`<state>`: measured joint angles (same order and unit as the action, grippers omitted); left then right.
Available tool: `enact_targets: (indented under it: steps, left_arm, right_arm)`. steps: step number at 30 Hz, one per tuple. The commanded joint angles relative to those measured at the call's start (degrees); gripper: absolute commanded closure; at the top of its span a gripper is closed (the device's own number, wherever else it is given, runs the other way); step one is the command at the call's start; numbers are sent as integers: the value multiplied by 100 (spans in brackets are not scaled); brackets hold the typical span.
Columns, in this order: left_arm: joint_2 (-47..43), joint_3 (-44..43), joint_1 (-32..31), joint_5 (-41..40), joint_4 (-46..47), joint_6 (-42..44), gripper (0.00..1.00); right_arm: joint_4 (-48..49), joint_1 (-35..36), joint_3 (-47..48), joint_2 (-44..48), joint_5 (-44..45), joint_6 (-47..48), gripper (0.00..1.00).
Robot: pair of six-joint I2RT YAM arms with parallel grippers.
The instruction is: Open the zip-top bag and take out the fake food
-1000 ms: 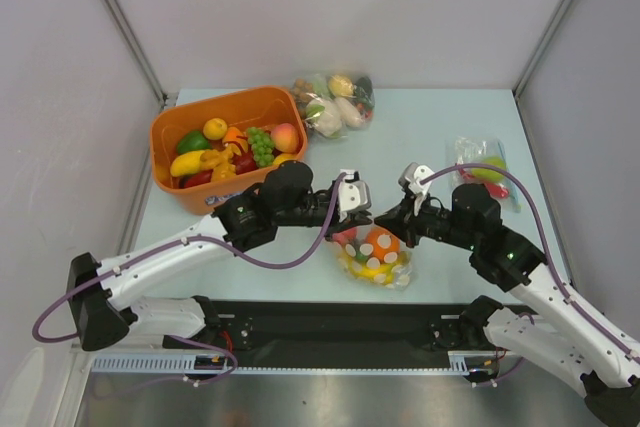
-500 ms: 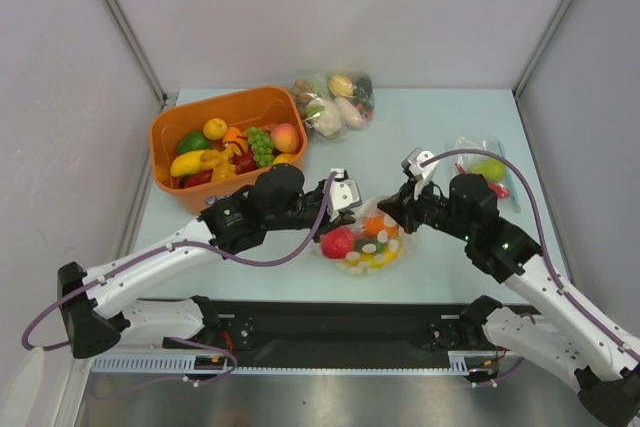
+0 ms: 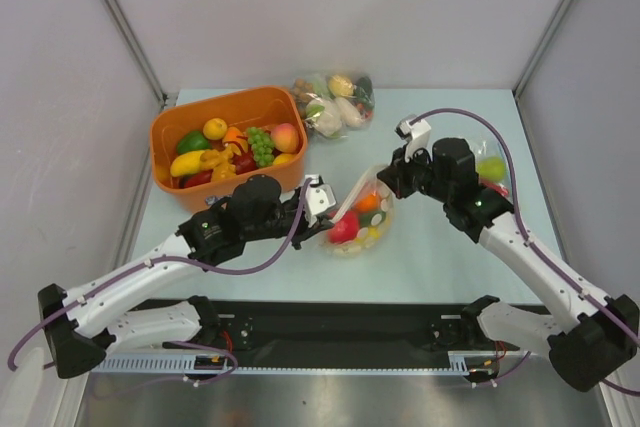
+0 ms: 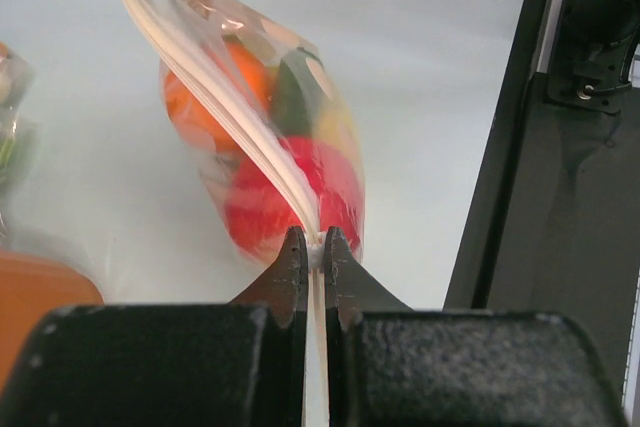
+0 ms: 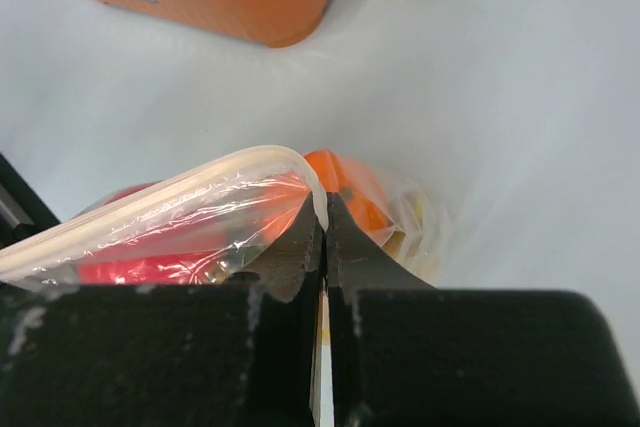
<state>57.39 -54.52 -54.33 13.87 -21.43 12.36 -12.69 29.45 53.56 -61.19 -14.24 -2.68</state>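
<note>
Two grippers hold one zip-top bag (image 3: 362,215) between them near the middle of the pale blue surface (image 3: 440,247), just to the right of the orange basket's front end. The left gripper (image 4: 314,243) has its fingers (image 4: 288,272) pressed together on the white zip strip (image 4: 225,97) at the bag's near-left end. The right gripper (image 5: 322,213) has its fingers (image 5: 300,247) pinching the same strip at the far-right end, where the strip bends over their tips.

From above, the strip runs slantwise from one pinch to the other, and the bag's body bulges below it. Whether the bottom of the bag touches the surface cannot be told. In both wrist views the strip's lips lie together along the stretch that shows.

The fake food (image 3: 345,229) is inside the bag: a red rounded piece (image 4: 290,202) low down next to the left fingers, an orange piece (image 4: 195,97) beyond it, and something dark green (image 4: 295,97) and yellow between; the pale dots on the right side are printed on the bag itself.

The basket holds loose toy fruit, among it green grapes (image 3: 260,144) and a lemon (image 3: 215,128). A second filled bag (image 3: 335,102) lies at the back beside the basket. A third bag (image 3: 490,169) lies to the right, partly behind the right arm.
</note>
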Motion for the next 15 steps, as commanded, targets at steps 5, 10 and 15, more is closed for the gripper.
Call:
enact_targets:
  steps: [5, 10, 15]
  left_arm:
    - [-123, 196, 247, 485, 192, -278, 100]
    - [-70, 205, 265, 512, 165, -304, 100]
    - [-87, 231, 282, 564, 227, -410, 100]
  right_arm:
    - [688, -361, 550, -691, 615, 31, 100]
    - [829, -502, 769, -1052, 668, 57, 100]
    - [944, -651, 946, -1334, 694, 74, 100]
